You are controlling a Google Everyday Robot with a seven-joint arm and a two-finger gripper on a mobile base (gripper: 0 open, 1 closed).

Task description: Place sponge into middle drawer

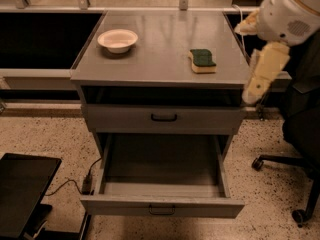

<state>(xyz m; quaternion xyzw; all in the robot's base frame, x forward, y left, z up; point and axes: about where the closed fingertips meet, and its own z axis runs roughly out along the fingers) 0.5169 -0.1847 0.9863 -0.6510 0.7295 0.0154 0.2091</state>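
- Sponge point(203, 60): lies flat on the grey surface point(160, 39), green face up, near the right edge. Nothing touches it.
- Claw point(251, 94): hangs right of the sponge, past the surface's right edge and higher than the sponge, pointing down. Well apart from it. The claw is apart; it carries nothing that shows.
- Bowl point(117, 39): white, left of the sponge and a little further back, well apart. Not part of the job.
- Open drawer point(162, 207): below and in front of the sponge, pulled well out, with nothing in the part of the inside that shows. A shut drawer point(125, 118) sits between it and the sponge's level.
- Judgement: the open drawer is likely the middle one, the target. What lies under it is out of view, so not certain.
- Done so far: target drawer stands ready to receive.
- Left: all of the handling. Claw must reach left over the surface, come down on the sponge, grip, lift, carry forward and down, and release inside the drawer.
- Progress: early. Grasp not yet begun.
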